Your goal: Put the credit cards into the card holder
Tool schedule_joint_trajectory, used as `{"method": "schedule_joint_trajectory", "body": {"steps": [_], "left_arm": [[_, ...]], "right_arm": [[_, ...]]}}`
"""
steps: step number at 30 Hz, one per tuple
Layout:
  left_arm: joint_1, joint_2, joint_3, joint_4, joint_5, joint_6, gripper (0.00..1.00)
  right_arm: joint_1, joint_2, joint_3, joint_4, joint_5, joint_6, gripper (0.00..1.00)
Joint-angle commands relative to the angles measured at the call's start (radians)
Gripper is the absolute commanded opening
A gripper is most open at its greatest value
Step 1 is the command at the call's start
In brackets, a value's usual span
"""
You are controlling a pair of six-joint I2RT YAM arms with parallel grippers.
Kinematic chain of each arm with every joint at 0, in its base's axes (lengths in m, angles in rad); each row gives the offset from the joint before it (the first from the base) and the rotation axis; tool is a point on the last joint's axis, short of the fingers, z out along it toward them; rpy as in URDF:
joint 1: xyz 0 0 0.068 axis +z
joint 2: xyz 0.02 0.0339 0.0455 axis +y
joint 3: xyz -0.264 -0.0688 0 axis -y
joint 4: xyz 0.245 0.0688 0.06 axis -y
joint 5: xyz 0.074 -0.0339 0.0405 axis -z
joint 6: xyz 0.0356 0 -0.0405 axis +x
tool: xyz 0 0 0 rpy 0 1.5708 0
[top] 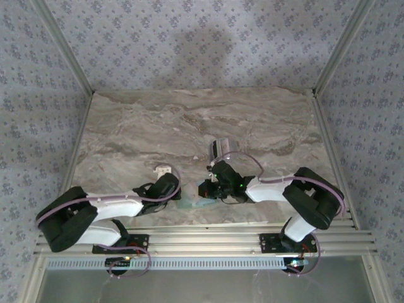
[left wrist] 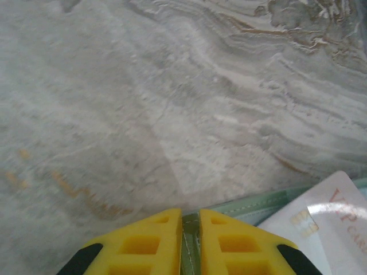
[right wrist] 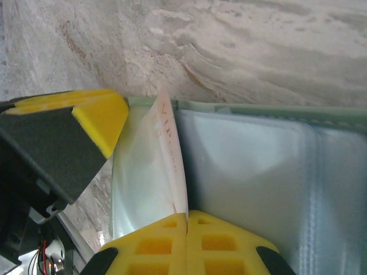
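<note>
The right gripper (right wrist: 187, 228) clenched a thin pale plastic card (right wrist: 170, 154) edge-on, its long axis running up-frame. The left gripper (left wrist: 190, 232) pinched the sage-green bifold card holder (top: 192, 204), bottom centre on the marble tabletop (top: 189, 126), with patterned walls (top: 189, 38) around.

2 arms; 2 grippers: left gripper (left wrist: 190, 216), right gripper (right wrist: 187, 216); 1 card holder (right wrist: 258, 112); 3 credit cards (right wrist: 172, 149), two unclear

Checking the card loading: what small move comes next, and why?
Probably ease the right jaws forward, sliding the card into the clear pocket of the card holder: they pinch the card on edge beside that pocket, while the left jaws clamp the holder's green edge.
</note>
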Motion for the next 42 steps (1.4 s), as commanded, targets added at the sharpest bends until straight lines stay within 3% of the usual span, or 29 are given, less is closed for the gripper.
{"method": "schedule_joint_trajectory", "body": {"steps": [1, 6, 15, 31, 42], "left_arm": [[-0.021, -0.054, -0.044, -0.214, 0.072, -0.034, 0.17], [-0.011, -0.098, -0.042, -0.267, 0.065, -0.017, 0.19], [-0.013, -0.023, -0.029, -0.232, 0.102, 0.022, 0.19], [-0.035, 0.132, -0.010, -0.142, 0.128, 0.037, 0.16], [-0.046, 0.109, -0.042, -0.131, 0.121, 0.024, 0.15]], "right_arm": [[-0.013, 0.061, 0.076, -0.038, -0.037, -0.075, 0.00], [-0.003, 0.090, 0.094, -0.023, -0.063, -0.091, 0.00], [0.015, 0.014, -0.008, 0.024, -0.052, -0.058, 0.00], [-0.003, 0.027, -0.144, 0.248, -0.063, 0.125, 0.00], [-0.012, -0.014, -0.198, 0.256, 0.007, 0.198, 0.00]]}}
